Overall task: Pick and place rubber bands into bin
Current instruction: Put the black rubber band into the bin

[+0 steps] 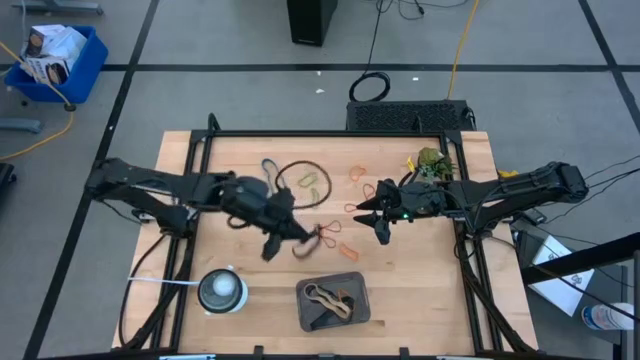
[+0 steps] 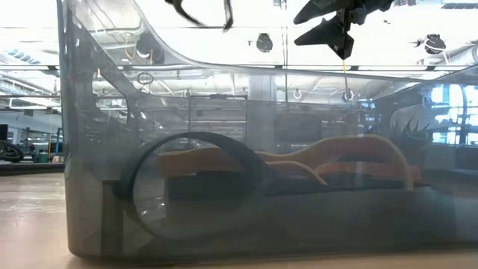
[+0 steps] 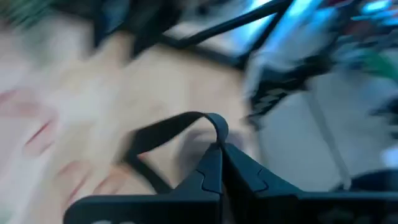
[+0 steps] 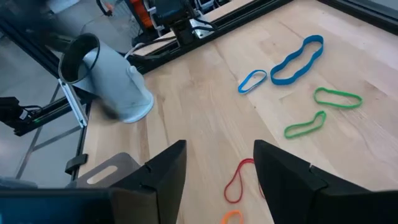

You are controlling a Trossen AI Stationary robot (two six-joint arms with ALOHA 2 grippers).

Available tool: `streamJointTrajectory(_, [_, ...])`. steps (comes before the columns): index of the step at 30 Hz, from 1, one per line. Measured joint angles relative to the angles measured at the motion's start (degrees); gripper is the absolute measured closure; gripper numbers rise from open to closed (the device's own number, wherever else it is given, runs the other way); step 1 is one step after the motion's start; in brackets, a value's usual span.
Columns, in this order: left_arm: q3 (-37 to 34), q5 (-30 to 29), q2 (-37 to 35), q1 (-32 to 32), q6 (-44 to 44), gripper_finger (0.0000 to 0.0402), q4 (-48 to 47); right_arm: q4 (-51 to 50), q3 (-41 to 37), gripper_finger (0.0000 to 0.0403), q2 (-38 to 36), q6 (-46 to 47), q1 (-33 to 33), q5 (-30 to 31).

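Two dark jointed arms, wedge-shaped black claws

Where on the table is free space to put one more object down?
Bare wood lies right of the bin, below the right tool, and along the left edge above the round white object. The centre is crowded with rubber bands under the left tool.

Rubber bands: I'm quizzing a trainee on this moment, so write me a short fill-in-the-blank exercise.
The left claw is shut on a ___ rubber band.
The right claw stands ___.
On the table, near a red band, lie two blue bands and two ___ ones.
Missing: black; open; green.
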Motion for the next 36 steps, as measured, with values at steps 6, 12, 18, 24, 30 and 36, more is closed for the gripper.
streamJointTrajectory(6, [0.0, 3.6, 0.2, -6.0, 3.4, 0.0398, 9.6, 0.0, 0.0, 0.0222, 0.0, -0.4, 0.0, 0.1])
streamJointTrajectory(12, [0.0, 0.4, 3.5, -10.9, 4.3, 0.0398, 10.5, -0.1, 0.0, 0.0222, 0.0, -0.4, 0.0, 0.1])
streamJointTrajectory(18, [0.0, -1.9, 10.8, -13.0, 2.9, 0.0399, 12.1, -0.3, 0.0, 0.0222, 0.0, 0.0, 0.0, 0.1])
streamJointTrajectory(24, [0.0, -1.6, 20.1, -13.2, -3.4, 0.0398, 12.7, -0.3, 0.0, 0.0222, 0.0, 0.1, 0.0, 0.1])
streamJointTrajectory(30, [0.0, -1.0, 28.4, -13.2, -8.7, 0.039, 12.9, -0.4, 0.0, 0.0222, 0.0, 0.1, 0.0, 0.1])
streamJointTrajectory(36, [0.0, 2.7, 32.6, -13.2, -13.4, 0.0393, 14.0, -0.9, 0.0, 0.0222, 0.0, 0.1, 0.0, 0.0])
